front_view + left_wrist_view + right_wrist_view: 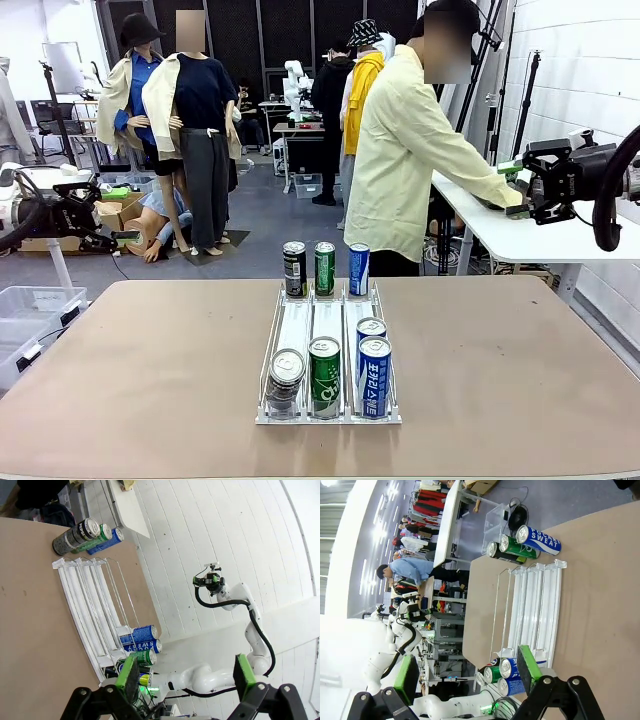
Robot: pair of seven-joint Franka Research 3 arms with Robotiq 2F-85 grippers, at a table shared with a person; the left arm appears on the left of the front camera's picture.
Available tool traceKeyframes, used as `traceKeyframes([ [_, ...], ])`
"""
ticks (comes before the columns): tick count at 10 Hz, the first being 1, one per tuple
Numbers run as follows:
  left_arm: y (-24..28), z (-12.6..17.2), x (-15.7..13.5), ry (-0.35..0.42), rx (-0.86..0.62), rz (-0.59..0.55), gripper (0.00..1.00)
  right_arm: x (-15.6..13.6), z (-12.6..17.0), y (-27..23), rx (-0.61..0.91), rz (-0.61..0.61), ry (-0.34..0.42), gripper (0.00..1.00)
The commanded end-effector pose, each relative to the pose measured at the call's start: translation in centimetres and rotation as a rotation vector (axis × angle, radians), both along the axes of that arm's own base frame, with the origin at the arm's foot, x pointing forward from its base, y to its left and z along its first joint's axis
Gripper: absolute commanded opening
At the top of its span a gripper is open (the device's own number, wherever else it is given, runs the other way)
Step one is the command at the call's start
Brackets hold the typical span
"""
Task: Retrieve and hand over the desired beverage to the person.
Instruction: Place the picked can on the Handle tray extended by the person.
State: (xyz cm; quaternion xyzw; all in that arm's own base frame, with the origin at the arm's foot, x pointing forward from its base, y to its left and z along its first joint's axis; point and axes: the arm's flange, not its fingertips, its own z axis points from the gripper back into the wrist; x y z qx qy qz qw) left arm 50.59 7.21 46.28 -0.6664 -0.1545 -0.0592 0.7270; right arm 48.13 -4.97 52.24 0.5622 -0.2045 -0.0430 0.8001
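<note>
Both the left gripper (pixel 185 677) and the right gripper (pixel 467 675) are spread, holding nothing; the person (pixel 410 150) is turned away, so no can (pixel 324 377) should be chosen until a wish is shown.

Black (pixel 294 269), green (pixel 325 267), blue cans (pixel 359 268); white rack (pixel 327 325); tan table (pixel 140 380); pale-yellow shirt (pixel 405 155).

A robot lab, prob. w/ many work spots: white robot arm (pixel 296 82) on a far table (pixel 300 128), cables and tripods around (plus plastic bins (pixel 30 305) on the grey floor).
</note>
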Motion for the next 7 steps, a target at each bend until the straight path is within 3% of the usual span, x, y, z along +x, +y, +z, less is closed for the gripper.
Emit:
traceKeyframes([
  [1, -0.04, 0.17, -0.18, -0.003, 0.008, 0.006, 1.00, -0.08, -0.02, 0.04, -0.001, 0.008, 0.002, 1.00],
  [7, -0.04, 0.17, -0.18, -0.003, 0.008, 0.006, 1.00, -0.08, -0.02, 0.04, -0.001, 0.008, 0.002, 1.00],
])
